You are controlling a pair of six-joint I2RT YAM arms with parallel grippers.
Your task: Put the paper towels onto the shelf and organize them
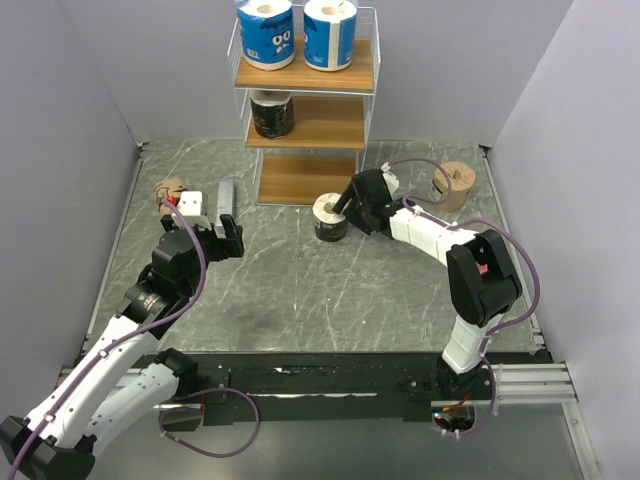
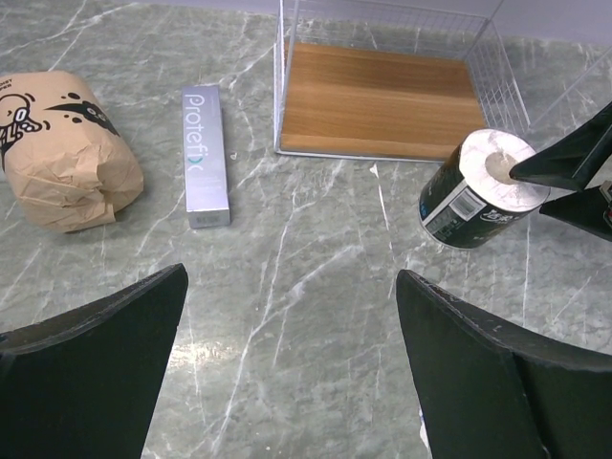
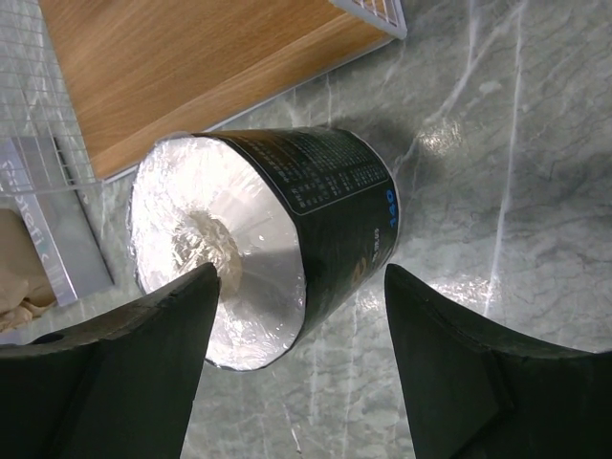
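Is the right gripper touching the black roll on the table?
Cannot tell. Right wrist view: right gripper straddles the black roll; one finger overlaps its end, contact unclear.

Shelf (image 1: 330,125) w/ 2 blue rolls (image 1: 265,32) top, black roll (image 1: 271,113) mid — 3 rolls (image 1: 329,222) off-shelf

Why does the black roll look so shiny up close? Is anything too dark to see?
Right wrist view: the clear wrap on the black roll catches the light, so its white end glares, and the table has bright spots beside it. Left wrist view: the light is even, and the roll looks sharp with little glare. Top view: the table's near edge is almost black.
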